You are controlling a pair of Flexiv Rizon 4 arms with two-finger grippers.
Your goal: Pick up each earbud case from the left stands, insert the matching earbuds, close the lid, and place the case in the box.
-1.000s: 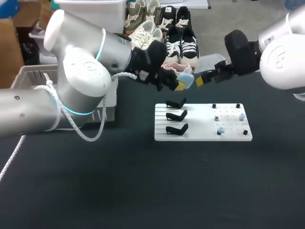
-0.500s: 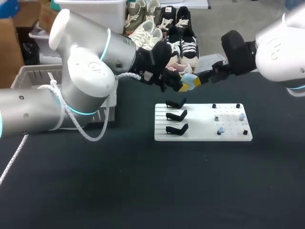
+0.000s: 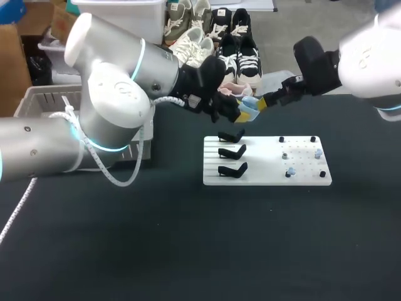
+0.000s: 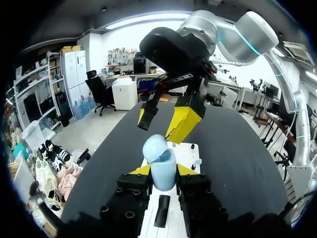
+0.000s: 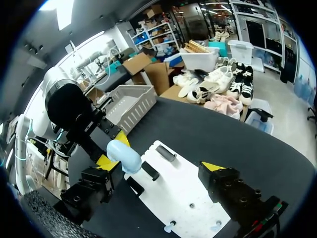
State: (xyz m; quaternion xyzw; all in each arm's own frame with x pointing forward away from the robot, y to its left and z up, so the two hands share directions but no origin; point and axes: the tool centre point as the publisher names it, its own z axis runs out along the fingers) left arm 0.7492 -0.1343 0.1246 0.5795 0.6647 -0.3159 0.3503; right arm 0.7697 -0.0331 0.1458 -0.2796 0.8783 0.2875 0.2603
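Note:
My left gripper (image 3: 241,113) is shut on a light blue earbud case (image 3: 249,107), held in the air beyond the white board (image 3: 266,179). In the left wrist view the case (image 4: 162,171) stands upright between the yellow tips with its lid (image 4: 155,148) swung open. My right gripper (image 3: 263,103) is open and right beside the case; in its own view the case (image 5: 124,154) lies against one finger while the other stands far off. Three black stands (image 3: 232,152) on the board's left hold no case. Pale blue earbuds (image 3: 291,170) sit on pegs at the board's right.
A grey slotted basket (image 3: 37,100) stands at the table's left rear, behind my left arm. The black table surface in front of the board holds nothing. A white cable hangs from my left arm over the table's left side.
My right gripper has hardly moved, and one fingertip is at the case. The left gripper shifted slightly right with the case, whose lid now stands up.

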